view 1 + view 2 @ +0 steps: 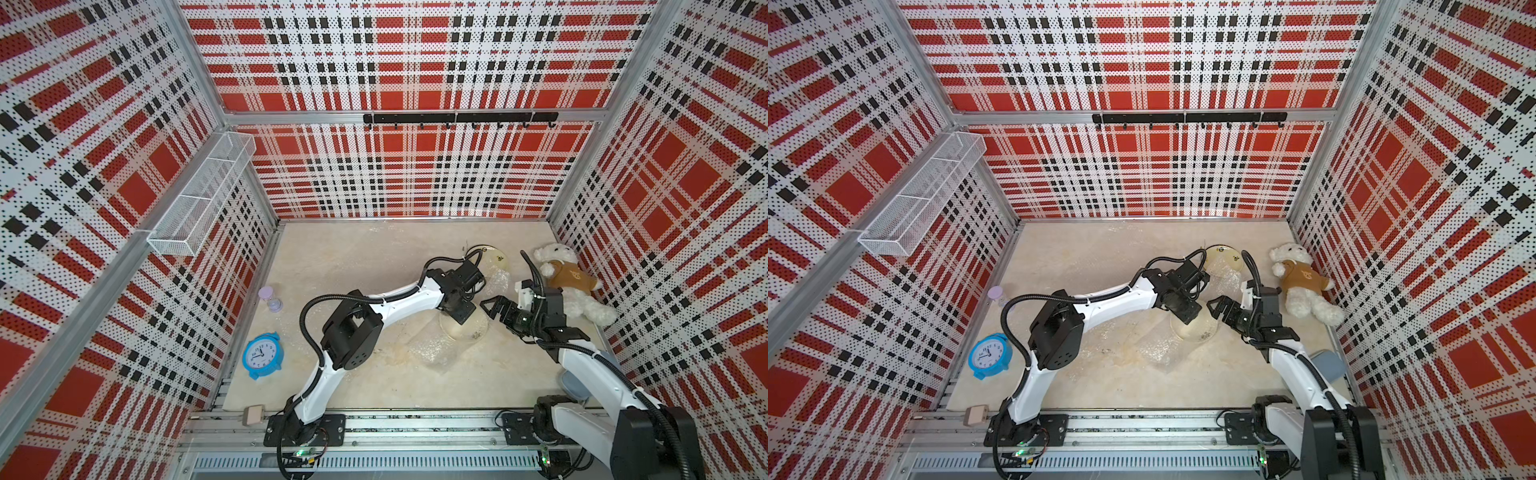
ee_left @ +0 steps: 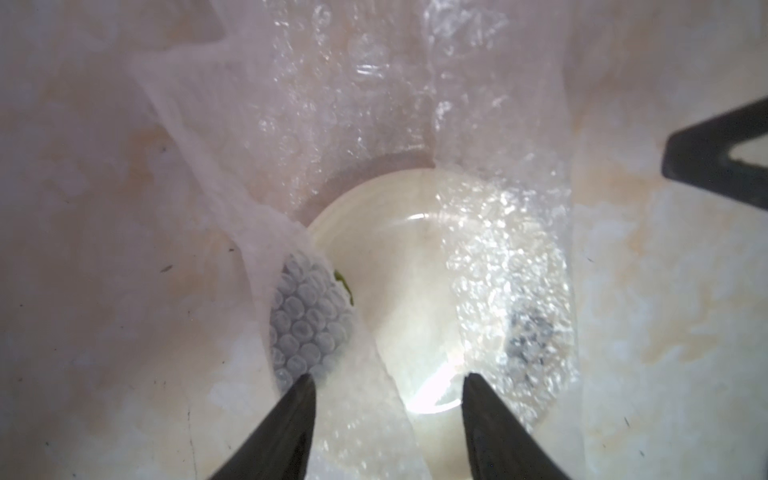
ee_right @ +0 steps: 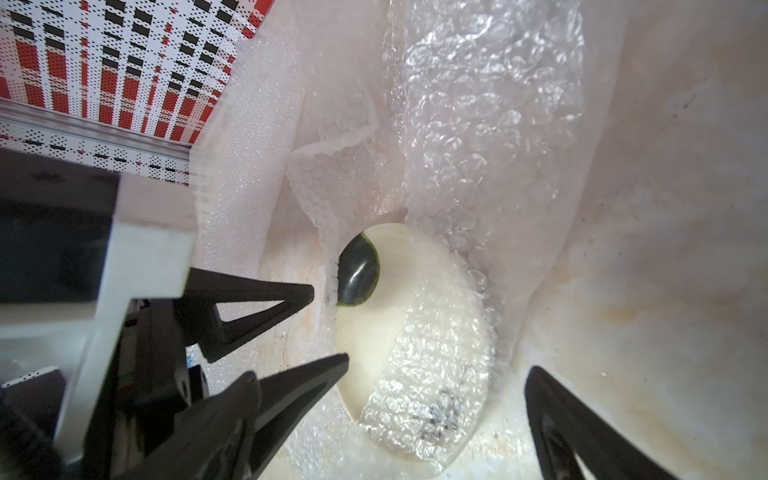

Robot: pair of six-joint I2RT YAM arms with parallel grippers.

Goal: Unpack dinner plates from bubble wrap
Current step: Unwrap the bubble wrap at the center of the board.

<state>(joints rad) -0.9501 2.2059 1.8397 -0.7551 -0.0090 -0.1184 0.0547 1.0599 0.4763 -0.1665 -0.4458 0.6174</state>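
Looking down on a cream plate [image 3: 374, 332] lying at the centre of the frame, half buried in bubble wrap [image 3: 478, 137] bunching up toward the upper middle and trailing a strip across the plate's lower right. Showing a dark glossy patch [image 3: 358, 270] at the plate's upper edge. Reaching in from the lower left: the left gripper [image 3: 328, 322], jaws standing apart, tips hovering by the plate's left edge. Flanking the bottom of the frame: the right gripper [image 3: 390, 372], spreading wide. Peeking in at the upper left: a red plaid wall [image 3: 104, 62].

Robot test cell in a lab, not a home: perforated plaid-printed wall panels [image 1: 395, 62] in aluminium framing [image 1: 291, 118], two robot arms [image 1: 399, 297] bolted to a slotted base rail [image 1: 415, 428], wire basket [image 1: 199, 195] and hook bar [image 1: 459, 117] mounted on the walls.
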